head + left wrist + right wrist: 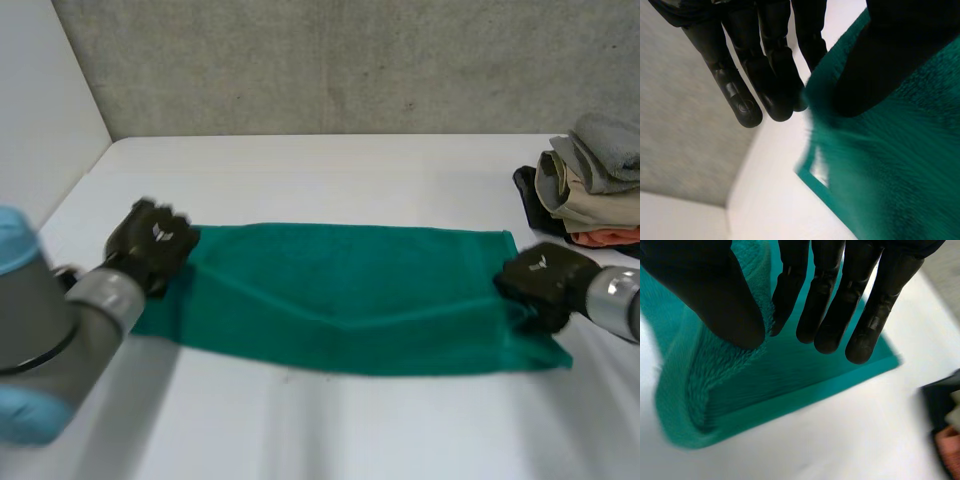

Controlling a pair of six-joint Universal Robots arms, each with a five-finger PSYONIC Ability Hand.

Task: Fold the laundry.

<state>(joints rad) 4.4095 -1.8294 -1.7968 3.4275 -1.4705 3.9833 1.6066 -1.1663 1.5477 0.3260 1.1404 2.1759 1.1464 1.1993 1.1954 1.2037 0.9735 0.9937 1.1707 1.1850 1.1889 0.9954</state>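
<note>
A green towel [350,295] lies stretched across the middle of the white table [330,170] as a long band. My left hand [150,243] is at its left end, at the far corner. In the left wrist view the thumb [875,65] lies on top of the towel [890,175] and the straight fingers [775,75] sit under its edge, pinching it. My right hand [535,280] is at the towel's right end. There the thumb [715,290] presses a raised fold of the towel [765,385] against the straight fingers [840,300].
A pile of folded clothes [590,185] in grey, beige, black and orange sits at the table's right edge, just beyond my right hand, and its edge shows beside the right hand [945,430]. A grey wall [350,60] backs the table.
</note>
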